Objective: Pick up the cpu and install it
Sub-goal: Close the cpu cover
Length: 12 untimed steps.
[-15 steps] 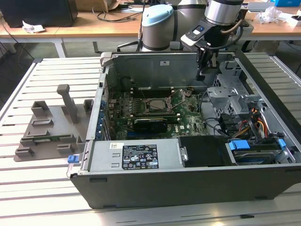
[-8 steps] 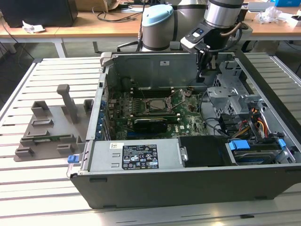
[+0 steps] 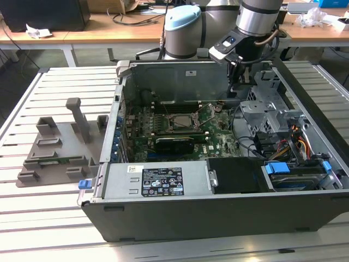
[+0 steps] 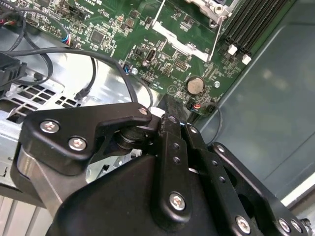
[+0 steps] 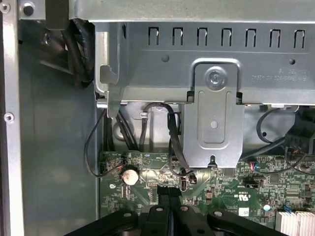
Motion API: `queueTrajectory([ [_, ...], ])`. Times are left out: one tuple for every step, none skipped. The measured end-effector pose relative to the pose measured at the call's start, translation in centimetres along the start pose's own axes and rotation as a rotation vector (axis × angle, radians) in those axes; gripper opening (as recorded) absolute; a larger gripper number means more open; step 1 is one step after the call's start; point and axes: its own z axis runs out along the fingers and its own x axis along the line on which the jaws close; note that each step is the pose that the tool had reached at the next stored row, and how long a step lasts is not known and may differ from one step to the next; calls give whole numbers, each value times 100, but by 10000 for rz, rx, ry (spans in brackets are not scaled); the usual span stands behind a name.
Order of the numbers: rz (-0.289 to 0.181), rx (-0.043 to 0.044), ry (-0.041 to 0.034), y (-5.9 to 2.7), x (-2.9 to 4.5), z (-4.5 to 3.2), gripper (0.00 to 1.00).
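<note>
cpu: can't tell where it lies. No silver-topped chip made out w/ any certainty.

Socket (image 3: pixel 182 121), mid-motherboard (image 3: pixel 144 136): centre reads dark in the exterior view, no dull silver square seated. In the second wrist view the load plate (image 4: pixel 179 32) looks swung open, green board visible thru its window, and the lever wire (image 4: pixel 216 42) is up. Judgement: socket is ready but unfilled, so install is not done.

Gripper (image 3: pixel 238 94): inside the open PC case (image 3: pixel 218 218), over the far corner of the board on the exterior view's right. It sits beside the metal drive cage (image 3: pixel 267 117), well apart from the socket. In the first wrist view the fingers (image 5: pixel 160 206) are pressed together w/ only a thin seam between them. No plate or chip seen clamped, so it's closed on nothing as far as I can see. Fingertips hover a few centimetres above the board near the coin cell (image 5: pixel 130 175). Contact w/ the board: none.

Grey fixture plate (image 3: pixel 54 147): on the slatted table (image 3: pixel 32 218), outside the case on the exterior view's left, far from the gripper. A thin green-edged strip (image 3: pixel 52 161) lies in one of its slots. Can't tell what it is.

Progress est.: early. Pick not evident and seating not done. Arm is nearer the board than the fixture.
</note>
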Motion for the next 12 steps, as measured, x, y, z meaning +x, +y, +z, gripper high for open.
queueTrajectory([
  [-2,0,1,-8,0,33,11],
  [-3,0,1,-27,-1,58,11],
  [-4,0,0,-49,-1,78,11],
  [-2,0,1,-71,-2,102,11],
  [-1,0,1,-84,-3,122,11],
  [-2,0,1,-95,-4,148,11],
  [-2,0,2,-96,-4,167,11],
  [-3,0,1,-94,-4,194,11],
  [-4,1,2,-93,-4,210,11],
  [-2,0,2,-94,-5,248,11],
  [-1,0,0,-98,-6,275,11],
  [-2,0,0,-106,-6,296,11],
])
